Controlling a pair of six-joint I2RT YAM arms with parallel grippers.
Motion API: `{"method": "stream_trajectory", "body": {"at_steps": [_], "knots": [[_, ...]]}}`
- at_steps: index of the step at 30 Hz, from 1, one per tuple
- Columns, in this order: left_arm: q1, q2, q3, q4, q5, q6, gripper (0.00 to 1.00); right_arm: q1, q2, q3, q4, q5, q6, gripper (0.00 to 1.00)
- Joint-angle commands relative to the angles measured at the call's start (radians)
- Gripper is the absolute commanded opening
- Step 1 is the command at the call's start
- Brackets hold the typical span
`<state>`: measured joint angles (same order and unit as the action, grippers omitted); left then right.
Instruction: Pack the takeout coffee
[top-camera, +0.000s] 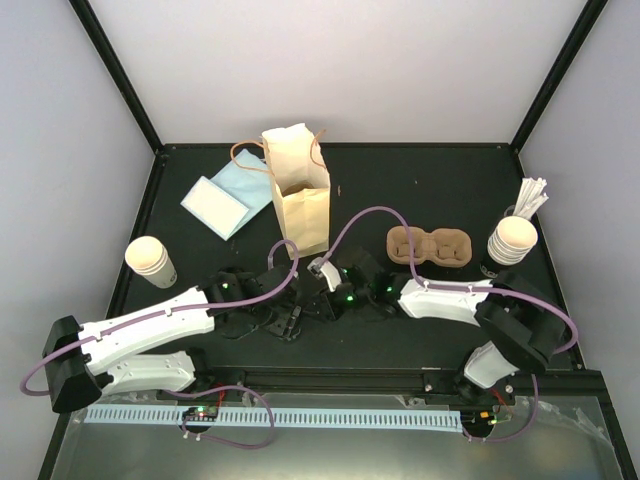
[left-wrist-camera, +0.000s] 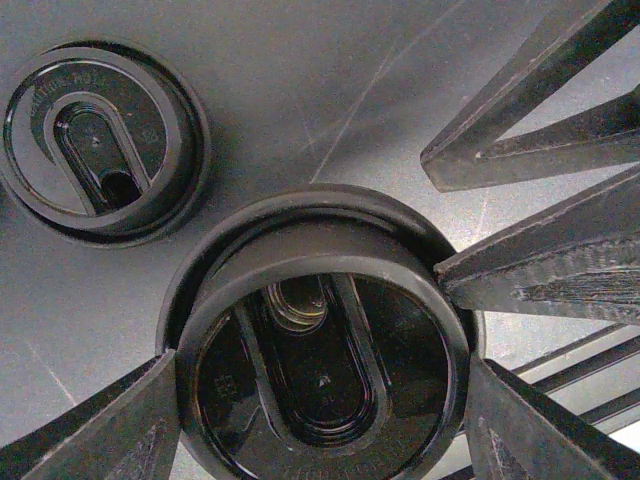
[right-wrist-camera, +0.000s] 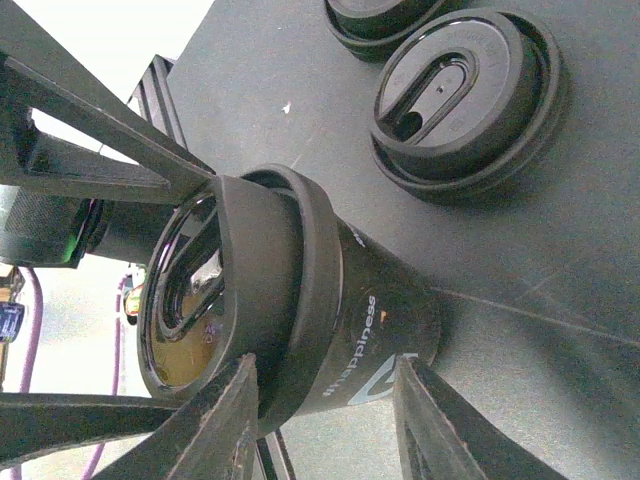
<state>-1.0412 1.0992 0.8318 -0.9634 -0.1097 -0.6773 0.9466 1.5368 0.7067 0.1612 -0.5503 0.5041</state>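
Cream paper cup (top-camera: 150, 258): where does it stand?
— Far left of the surface (top-camera: 400, 190), upright, well apart from the jaws.
— And those jaws?
— From above, too dark to make out. Up close, the left jaws stand wide, pressed on a black cup's (right-wrist-camera: 370, 310) lidded rim. The right jaws flank its body, partly closed; whether they touch, I cannot tell.

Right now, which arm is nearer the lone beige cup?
Left. The left arm runs right beside the cup, on its near side; the right arm is far off, by the carrier.
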Motion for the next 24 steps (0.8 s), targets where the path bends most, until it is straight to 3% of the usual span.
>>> {"method": "stream_trajectory", "body": {"at_steps": [1, 13, 24], "knots": [[-0.01, 0.053, -0.083, -0.036, 0.124, -0.027, 0.72, 0.006, 0.054, 0.011, -0.045, -0.009, 0.016, 0.39], [-0.017, 0.057, -0.122, 0.003, 0.163, -0.054, 0.71, 0.006, 0.187, -0.039, -0.082, -0.06, 0.122, 0.37], [-0.019, 0.073, -0.132, 0.001, 0.187, -0.05, 0.71, 0.006, 0.204, -0.058, -0.15, -0.033, 0.158, 0.37]]}}
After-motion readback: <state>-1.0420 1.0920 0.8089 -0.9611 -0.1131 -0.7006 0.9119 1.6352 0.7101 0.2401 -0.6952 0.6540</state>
